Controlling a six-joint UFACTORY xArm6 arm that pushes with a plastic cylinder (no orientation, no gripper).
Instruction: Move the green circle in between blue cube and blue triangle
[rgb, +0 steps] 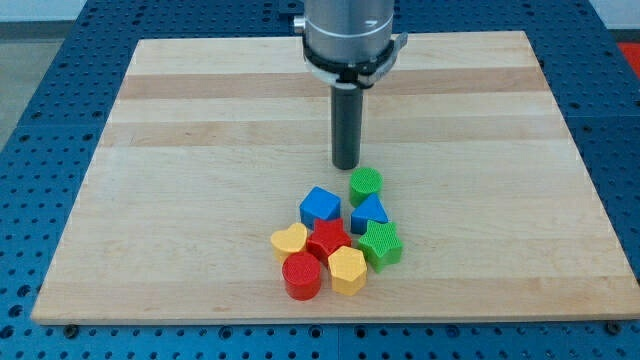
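Green circle (366, 182) sits just toward the view's bottom-right of my tip (345, 165), a bare rod holding nothing, seemingly not touching. Below it lies the blue triangle (369, 212), with the blue cube (320, 206) beside, on the wooden board (200, 150).

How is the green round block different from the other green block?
The green circle is a plain round cylinder; the green star has a bumpy, pointed outline. The circle sits at the top of the cluster, just to the view's right of my tip, while the star sits lower, at the cluster's right edge. The circle looks smaller than the star. Both are green with ridged tops, and both are right next to the blue triangle.
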